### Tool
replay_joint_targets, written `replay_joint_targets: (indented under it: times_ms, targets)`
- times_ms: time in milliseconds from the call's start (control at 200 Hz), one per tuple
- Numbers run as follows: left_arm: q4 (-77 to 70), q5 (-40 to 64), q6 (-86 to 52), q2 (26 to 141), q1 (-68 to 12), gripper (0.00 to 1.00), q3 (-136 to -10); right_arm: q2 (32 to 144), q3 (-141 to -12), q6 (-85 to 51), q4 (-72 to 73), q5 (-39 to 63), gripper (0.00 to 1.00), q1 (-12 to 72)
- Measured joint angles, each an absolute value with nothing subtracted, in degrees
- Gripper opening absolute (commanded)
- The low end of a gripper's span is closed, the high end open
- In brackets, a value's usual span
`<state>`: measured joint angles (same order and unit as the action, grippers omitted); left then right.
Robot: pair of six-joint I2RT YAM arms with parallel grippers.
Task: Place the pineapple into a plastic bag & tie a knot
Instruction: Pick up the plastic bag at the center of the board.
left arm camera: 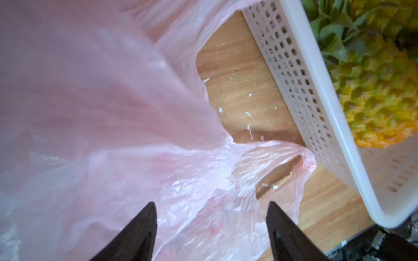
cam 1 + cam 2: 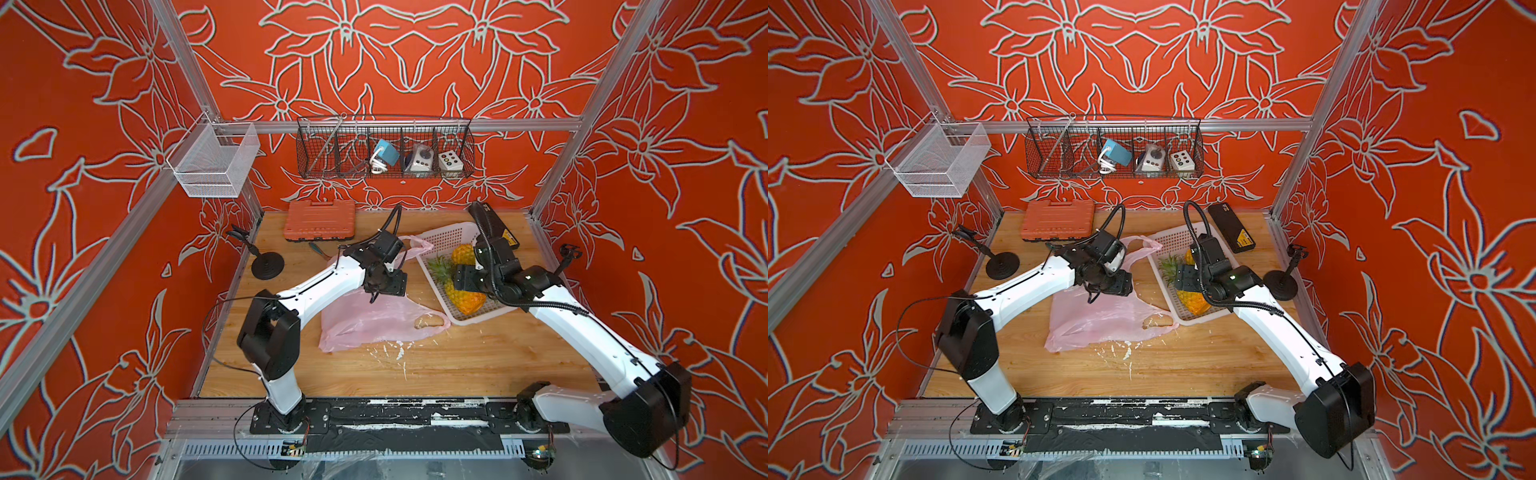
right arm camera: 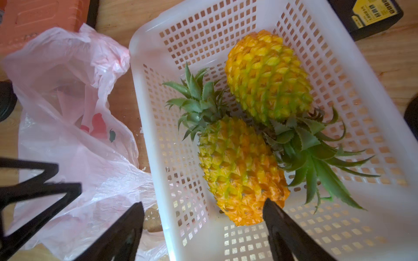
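Observation:
Two yellow pineapples lie in a white perforated basket [image 3: 144,113]: the nearer pineapple [image 3: 239,171] [image 2: 467,301] and a farther one [image 3: 267,76]. The pale-pink plastic bag [image 2: 374,320] [image 1: 113,113] lies crumpled on the wooden table left of the basket, its handle loop [image 2: 430,326] loose. No knot is in view. My left gripper [image 1: 210,203] hangs open just above the bag, holding nothing. My right gripper [image 3: 203,201] is open above the basket's left wall, with one finger over the nearer pineapple's base and the other over the bag.
An orange tool case [image 2: 320,220] and a black box [image 2: 498,228] sit at the table's back. Black stands [image 2: 268,266] [image 2: 567,253] flank the sides. A wire basket [image 2: 386,149] and a white mesh basket [image 2: 214,162] hang on the frame.

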<state>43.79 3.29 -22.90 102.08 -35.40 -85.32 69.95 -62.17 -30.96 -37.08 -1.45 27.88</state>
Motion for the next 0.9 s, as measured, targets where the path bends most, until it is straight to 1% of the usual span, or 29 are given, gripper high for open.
replay_joint_targets:
  times_ms: [140, 300, 450, 605, 676, 731, 791, 901]
  targets:
    - [45.9, -0.9, -22.5, 109.4, -36.9, 0.75, -93.4, 67.6, -61.8, -29.9, -36.5, 0.2, 0.89, 26.8]
    - [49.5, -6.3, -21.4, 115.5, -37.6, 0.74, -98.6, 63.7, -61.8, -28.7, -35.9, 1.5, 0.9, 25.3]
    - [54.1, -10.8, -20.0, 119.1, -37.7, 0.67, -101.6, 61.0, -60.5, -27.9, -35.0, 1.8, 0.91, 24.4]
    - [58.1, -14.2, -18.2, 120.4, -37.8, 0.44, -104.1, 60.7, -58.6, -27.7, -34.1, 2.7, 0.91, 24.4]
    - [58.8, -15.2, -17.7, 120.4, -37.9, 0.29, -104.6, 60.7, -57.9, -27.6, -33.8, 3.2, 0.91, 24.3]
    - [59.0, -15.5, -17.7, 120.4, -37.9, 0.13, -104.5, 60.7, -57.3, -27.5, -33.4, 3.5, 0.9, 24.3]
    - [58.8, -15.4, -17.9, 120.2, -37.9, 0.01, -103.7, 60.7, -56.8, -27.3, -33.2, 3.7, 0.89, 24.3]
    - [58.3, -14.5, -17.3, 118.3, -37.9, 0.0, -100.7, 60.7, -56.3, -26.8, -33.0, 3.7, 0.88, 24.3]
